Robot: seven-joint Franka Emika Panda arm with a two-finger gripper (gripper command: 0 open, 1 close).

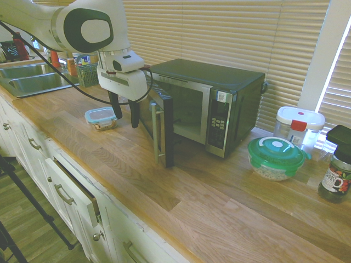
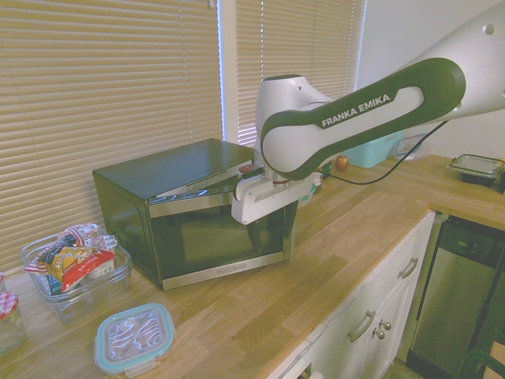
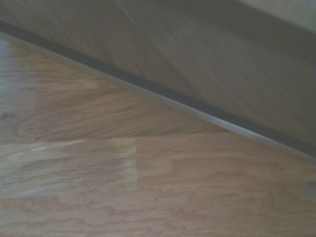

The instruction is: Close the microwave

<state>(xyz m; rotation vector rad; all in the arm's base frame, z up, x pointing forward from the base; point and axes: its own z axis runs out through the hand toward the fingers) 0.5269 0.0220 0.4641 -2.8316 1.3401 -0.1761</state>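
Note:
The black microwave (image 1: 219, 82) with steel front trim stands on the wooden counter by the blinds. Its glass door (image 1: 159, 129) hangs partly open, swung out toward the counter's front edge, silver handle on its free end. My gripper (image 1: 124, 114) points down just left of the door's outer face, close beside it. Its two dark fingers stand open with nothing between them. In the second exterior view the white hand sits in front of the microwave (image 2: 173, 170), level with the door's top trim. The wrist view shows the counter (image 3: 148, 187) and the door's lower edge (image 3: 197, 111).
A small blue-lidded glass box (image 1: 101, 118) lies on the counter just left of the gripper. Right of the oven are a green-lidded bowl (image 1: 276, 158), a white tub (image 1: 299, 125) and a dark jar (image 1: 335, 178). A sink (image 1: 30, 76) is at far left.

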